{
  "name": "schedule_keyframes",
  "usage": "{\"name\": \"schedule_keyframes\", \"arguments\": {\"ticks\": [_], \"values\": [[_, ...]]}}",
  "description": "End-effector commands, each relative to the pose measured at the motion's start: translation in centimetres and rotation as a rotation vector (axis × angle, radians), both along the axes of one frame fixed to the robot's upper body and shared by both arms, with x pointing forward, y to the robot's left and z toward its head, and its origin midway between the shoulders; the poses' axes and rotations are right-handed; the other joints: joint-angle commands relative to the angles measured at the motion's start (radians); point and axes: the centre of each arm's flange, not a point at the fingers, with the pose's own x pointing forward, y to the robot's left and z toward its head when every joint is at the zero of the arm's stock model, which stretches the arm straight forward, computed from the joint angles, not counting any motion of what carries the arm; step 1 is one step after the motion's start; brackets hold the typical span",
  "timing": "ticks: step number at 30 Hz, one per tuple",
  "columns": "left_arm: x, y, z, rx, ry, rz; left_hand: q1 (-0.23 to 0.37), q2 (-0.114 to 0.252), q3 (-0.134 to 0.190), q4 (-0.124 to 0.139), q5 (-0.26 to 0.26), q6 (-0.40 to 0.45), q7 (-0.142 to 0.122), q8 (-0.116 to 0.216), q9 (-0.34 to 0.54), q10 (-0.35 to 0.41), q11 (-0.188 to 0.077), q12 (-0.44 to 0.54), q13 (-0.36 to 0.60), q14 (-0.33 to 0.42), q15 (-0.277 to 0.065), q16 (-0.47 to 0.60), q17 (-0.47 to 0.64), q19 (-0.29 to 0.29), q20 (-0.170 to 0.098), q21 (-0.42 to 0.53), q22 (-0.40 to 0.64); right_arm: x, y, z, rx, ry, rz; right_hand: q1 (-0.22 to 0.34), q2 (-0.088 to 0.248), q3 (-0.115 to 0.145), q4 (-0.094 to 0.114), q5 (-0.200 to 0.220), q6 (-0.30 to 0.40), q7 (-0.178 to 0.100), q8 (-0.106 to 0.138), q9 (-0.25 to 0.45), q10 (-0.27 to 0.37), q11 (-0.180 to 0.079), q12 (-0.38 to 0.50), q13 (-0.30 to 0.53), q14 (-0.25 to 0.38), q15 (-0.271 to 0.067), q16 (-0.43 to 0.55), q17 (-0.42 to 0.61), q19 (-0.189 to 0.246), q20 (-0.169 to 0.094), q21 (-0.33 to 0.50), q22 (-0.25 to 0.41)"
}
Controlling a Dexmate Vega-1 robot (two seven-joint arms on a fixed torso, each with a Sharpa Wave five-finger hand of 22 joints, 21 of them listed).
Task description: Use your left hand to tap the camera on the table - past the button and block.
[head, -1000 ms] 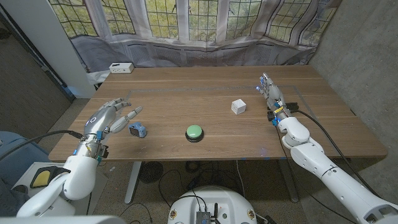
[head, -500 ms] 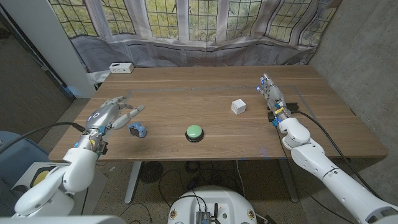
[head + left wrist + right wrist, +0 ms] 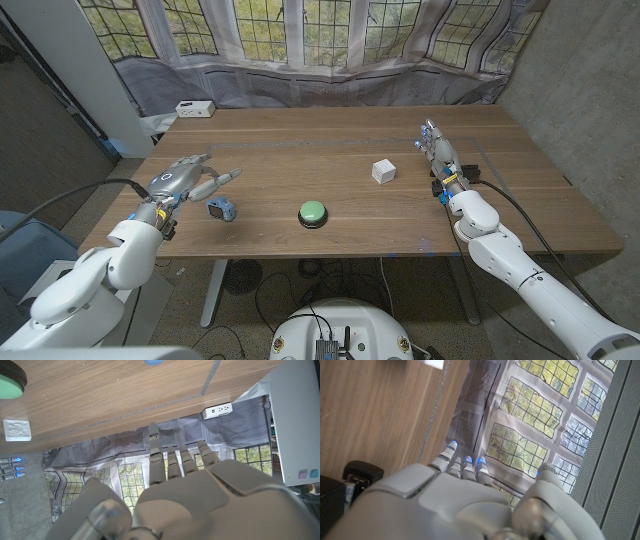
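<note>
Head view first: the small blue camera sits on the wooden table toward the near left edge, at about nine o'clock from the green button, a short way off. The left hand hangs just beyond and left of the camera, at roughly ten o'clock from it, fingers apart and stretched toward the table's middle, holding nothing. One fingertip reaches out past the camera's far side; whether it hovers over the wood or touches it I cannot tell, but hand and camera stand apart. The white block lies at about two o'clock from the button, well apart from the camera. Over at three o'clock the right hand stands on its edge near the table's right side, fingers extended together and pointing away toward the window, empty, just right of the block.

Left wrist view now, and it picks up things differently: the back of the left hand with fingers spread loose, the block and the button at one edge, a sliver of the blue camera cut by the frame, and a white power strip at the table's far edge against the grey curtain. Blue-lit fingertips of the other hand peek in beside the block.

Right wrist view gives the right hand from behind, its fingertips glowing blue, lying close together with nothing between them.
</note>
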Motion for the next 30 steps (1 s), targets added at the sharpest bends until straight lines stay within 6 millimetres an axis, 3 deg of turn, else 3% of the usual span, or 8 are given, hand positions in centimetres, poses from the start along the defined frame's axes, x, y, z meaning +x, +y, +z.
{"name": "schedule_keyframes", "arguments": {"ticks": [1, 8, 19, 30], "values": [[0.56, -0.57, 0.61, 0.043, 0.076, 0.016, -0.016, -0.002, -0.007, 0.006, 0.007, 0.035, 0.011, 0.01, 0.002, 0.002, -0.006, 0.006, 0.001, -0.008, -0.002, 0.004, 0.002, -0.009, 0.002, 0.006, 0.005, 0.24, -0.1, -0.1, 0.008, 0.003, -0.002, -0.001, 0.005, 0.003, -0.006, -0.003, 0.002, -0.003, 0.0, 0.004, 0.003, 0.003, 0.003, 0.002, 0.004, 0.0, 0.001, 0.003, 0.007, 0.004, 0.002, 0.004], [1.05, -1.2, 0.74, 0.047, 0.12, 0.007, -0.02, -0.002, -0.01, 0.009, 0.008, 0.051, 0.008, 0.011, 0.002, -0.002, -0.009, 0.005, 0.001, -0.013, -0.003, 0.003, 0.002, -0.008, 0.001, 0.008, 0.005, 0.45, -0.08, -0.07, 0.009, 0.004, 0.002, -0.001, 0.006, 0.003, -0.006, -0.003, 0.002, -0.004, 0.0, 0.004, 0.002, 0.003, 0.002, 0.002, 0.003, 0.001, 0.001, 0.003, 0.007, 0.005, 0.002, 0.004], [0.91, -1.44, 0.51, 0.06, 0.143, 0.016, -0.029, 0.005, -0.018, 0.018, 0.014, 0.164, 0.017, 0.032, 0.001, 0.015, -0.023, 0.015, -0.001, -0.014, -0.01, 0.009, 0.001, -0.011, 0.001, 0.011, 0.005, 0.77, 0.04, 0.05, 0.015, 0.005, 0.008, -0.002, 0.007, 0.003, -0.005, -0.003, 0.003, -0.004, 0.0, 0.004, 0.002, 0.002, 0.002, 0.002, 0.003, 0.001, 0.001, 0.003, 0.006, 0.007, 0.001, 0.004], [1.46, -1.35, -0.16, 0.079, 0.158, 0.064, -0.028, 0.009, -0.018, 0.019, 0.016, 0.156, 0.021, 0.02, 0.001, 0.021, -0.021, 0.018, -0.001, -0.004, -0.011, 0.012, 0.0, -0.005, 0.0, 0.014, 0.005, 0.88, -0.02, -0.04, 0.005, 0.013, 0.011, -0.002, 0.008, 0.003, -0.006, -0.003, 0.003, -0.005, 0.0, 0.004, 0.003, 0.002, 0.002, 0.002, 0.003, 0.001, 0.001, 0.003, 0.006, 0.007, 0.001, 0.004]]}}
